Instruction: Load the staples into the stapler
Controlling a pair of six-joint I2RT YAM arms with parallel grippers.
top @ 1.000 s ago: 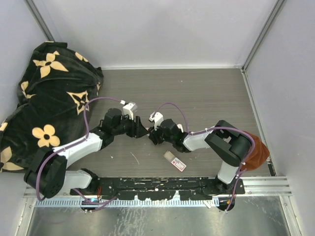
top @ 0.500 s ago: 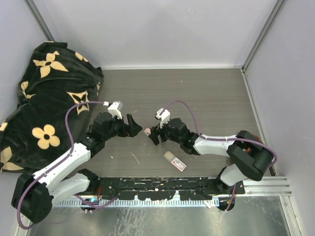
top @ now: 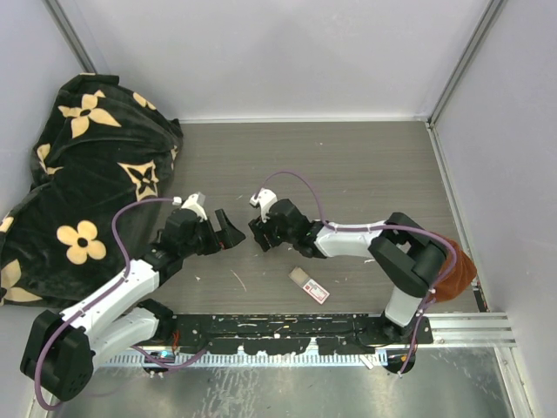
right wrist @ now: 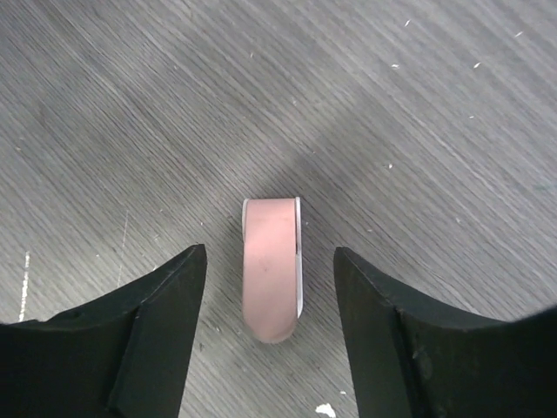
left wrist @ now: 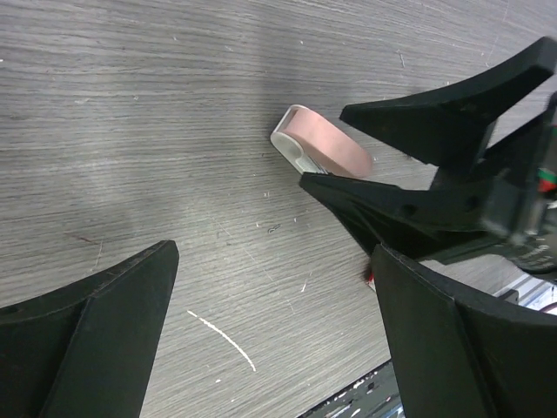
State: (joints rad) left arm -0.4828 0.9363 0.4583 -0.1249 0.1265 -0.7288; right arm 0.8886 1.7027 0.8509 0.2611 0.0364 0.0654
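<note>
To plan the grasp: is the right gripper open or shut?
Open. The right gripper straddles the stapler without touching it; table shows in both gaps.

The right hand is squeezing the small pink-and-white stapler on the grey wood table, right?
Not squeezing: the right wrist view shows the right hand open, fingers either side of the small pink-and-white stapler, not touching it.
</note>
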